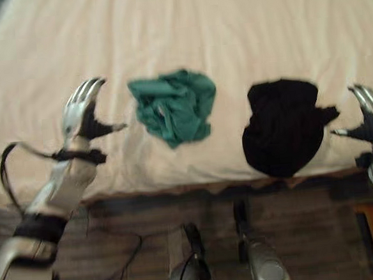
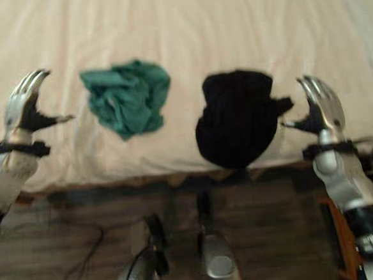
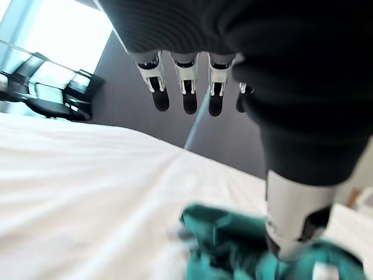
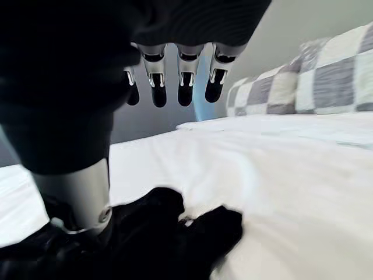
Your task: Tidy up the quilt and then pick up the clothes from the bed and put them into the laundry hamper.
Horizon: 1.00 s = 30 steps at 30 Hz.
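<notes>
Green shirt [image 1: 174,107] and black garment [image 1: 282,127] lie on the quilt [image 1: 185,25]; we see left hand [image 1: 82,112] and right hand [image 2: 321,110] hovering, fingers released, empty.

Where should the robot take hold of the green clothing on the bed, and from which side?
Probably the bunched middle of the green garment, from above. It lies crumpled in a raised heap on the quilt, so folds stand up to pinch. The open left hand hovers just beside it.
</notes>
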### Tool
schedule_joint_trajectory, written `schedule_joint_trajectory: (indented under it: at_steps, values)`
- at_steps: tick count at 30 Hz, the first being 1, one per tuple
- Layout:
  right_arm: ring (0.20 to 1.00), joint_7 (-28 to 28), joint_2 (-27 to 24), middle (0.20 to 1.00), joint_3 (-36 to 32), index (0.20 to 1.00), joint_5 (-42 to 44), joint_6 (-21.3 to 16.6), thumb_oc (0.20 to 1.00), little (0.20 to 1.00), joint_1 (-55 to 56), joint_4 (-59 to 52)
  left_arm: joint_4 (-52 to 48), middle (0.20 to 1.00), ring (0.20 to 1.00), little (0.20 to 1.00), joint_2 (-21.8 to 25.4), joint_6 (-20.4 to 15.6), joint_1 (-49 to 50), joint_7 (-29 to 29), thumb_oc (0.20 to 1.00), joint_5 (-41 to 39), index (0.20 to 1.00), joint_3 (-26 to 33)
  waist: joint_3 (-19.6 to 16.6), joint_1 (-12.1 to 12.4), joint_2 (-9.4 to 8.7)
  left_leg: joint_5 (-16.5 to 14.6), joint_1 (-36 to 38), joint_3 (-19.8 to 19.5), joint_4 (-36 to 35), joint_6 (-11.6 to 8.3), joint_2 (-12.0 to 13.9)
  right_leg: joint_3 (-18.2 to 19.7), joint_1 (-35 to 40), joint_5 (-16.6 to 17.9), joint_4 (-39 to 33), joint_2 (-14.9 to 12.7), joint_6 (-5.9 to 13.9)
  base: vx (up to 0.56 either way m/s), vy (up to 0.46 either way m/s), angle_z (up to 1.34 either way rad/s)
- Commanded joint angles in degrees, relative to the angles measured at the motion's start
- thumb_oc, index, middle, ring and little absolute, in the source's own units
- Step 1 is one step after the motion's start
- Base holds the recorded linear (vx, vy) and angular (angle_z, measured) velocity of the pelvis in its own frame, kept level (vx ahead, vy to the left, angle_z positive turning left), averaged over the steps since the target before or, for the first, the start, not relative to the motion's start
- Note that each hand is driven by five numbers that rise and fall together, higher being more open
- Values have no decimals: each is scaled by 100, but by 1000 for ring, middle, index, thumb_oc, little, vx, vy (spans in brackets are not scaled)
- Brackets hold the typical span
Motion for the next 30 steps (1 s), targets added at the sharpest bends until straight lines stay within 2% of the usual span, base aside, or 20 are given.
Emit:
schedule_joint_trajectory:
  at_steps: [1,3,7,13,14,17,18,19,26,27,30]
  values:
    - [1000,-374,-292,1000,65,1000,-145,-45,1000,1000,-98,-125,645,1000,1000,1000,5,165,-333,417,1000,417,1000,14,-331,-60,98,-436,14,281,191,-421,457,153,-148,-776,807,-519,626,-118,27,-15]
    - [1000,-488,-170,1000,252,1000,-123,-31,1000,1000,-377,-68,1032,1000,1000,1000,-73,276,-969,443,1000,491,1000,-295,-185,-125,175,-382,-230,384,154,-416,432,243,-497,-734,846,-556,671,-96,30,-31]
    - [1000,-582,-25,1000,432,1000,-110,-50,1000,1000,-567,51,1348,1000,1000,1000,-132,443,-1626,492,1000,799,1000,-711,-12,-223,256,-321,-450,510,95,-404,375,357,-852,-670,890,-580,696,-78,43,-27]
    - [1000,-625,119,1000,603,1000,-79,-130,1000,1000,-688,186,1830,1000,1000,1000,-321,499,-2203,498,1000,989,1000,-1143,98,-380,286,-313,-460,586,39,-394,341,474,-985,-597,875,-592,721,-9,22,-15]
    - [1000,-639,135,1000,635,1000,-69,-170,1000,1000,-689,186,1850,956,956,956,-353,496,-2288,459,956,1052,956,-1268,98,-427,295,-328,-417,601,19,-392,333,478,-954,-568,838,-593,731,32,13,-6]
    - [1000,-618,153,1000,645,1000,-83,-186,1000,1000,-635,158,1762,1000,1000,1000,-407,457,-2368,371,1000,1020,1000,-1337,84,-467,300,-354,-357,601,2,-388,328,484,-894,-541,786,-592,736,26,2,0]
    - [1000,-562,164,1000,669,1000,-121,-198,1000,1000,-568,137,1617,507,507,507,-413,375,-2417,272,507,968,507,-1361,52,-484,312,-376,-300,578,-13,-388,324,480,-837,-540,742,-591,738,34,-10,0]
    - [1000,-542,181,1000,654,1000,-137,-201,1000,1000,-524,137,1512,200,200,200,-410,311,-2434,223,200,942,200,-1378,38,-493,316,-387,-258,568,-15,-386,323,470,-797,-543,719,-588,740,41,-16,-1]
    - [1000,-405,273,1000,692,1000,-135,-210,1000,1000,-373,191,893,200,200,200,-546,-47,-2109,-56,200,541,200,-1301,-130,-480,301,-455,1,497,-17,-387,315,396,-461,-564,609,-571,729,34,-13,0]
    - [1000,-359,254,1000,501,1000,-128,-241,1000,1000,-42,44,292,200,200,200,-403,-241,-1462,-182,200,342,200,-1020,-281,-443,276,-491,155,479,-17,-396,326,337,-250,-581,556,-557,715,75,-18,0]
    - [1000,-319,247,1000,306,1000,-115,-245,1000,1000,213,-69,-21,200,200,200,-285,-336,-860,-305,200,216,200,-724,-423,-404,247,-537,294,470,-17,-402,339,284,-73,-594,502,-542,709,110,-17,-3]
